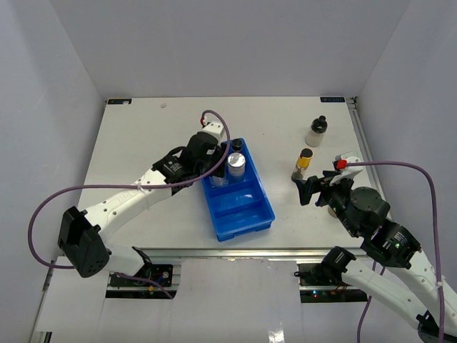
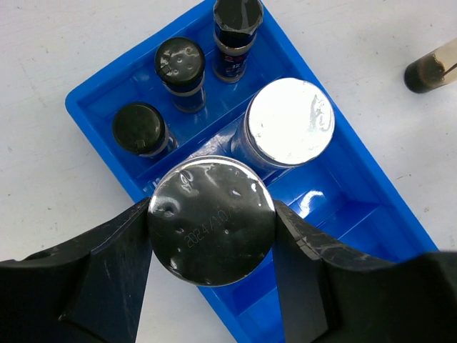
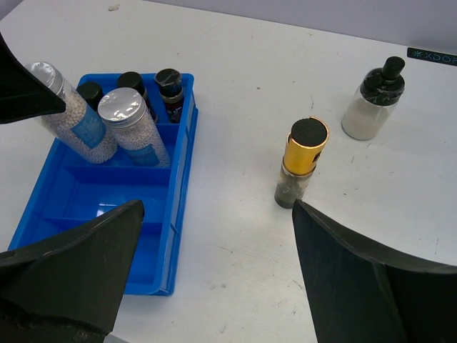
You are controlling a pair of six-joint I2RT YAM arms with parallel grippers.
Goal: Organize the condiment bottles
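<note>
Blue tray (image 3: 183, 179) holding four jars (image 3: 136, 132), left pincer (image 2: 212, 236) clamping fifth jar (image 3: 71, 121)

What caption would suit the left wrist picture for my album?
Left tool grips a silver-lidded jar at the blue tray, beside a second jar and three black-capped bottles.

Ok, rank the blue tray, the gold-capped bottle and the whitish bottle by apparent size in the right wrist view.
1. blue tray
2. gold-capped bottle and whitish bottle: about alike; the whitish one stands farther off, so unranked.
</note>
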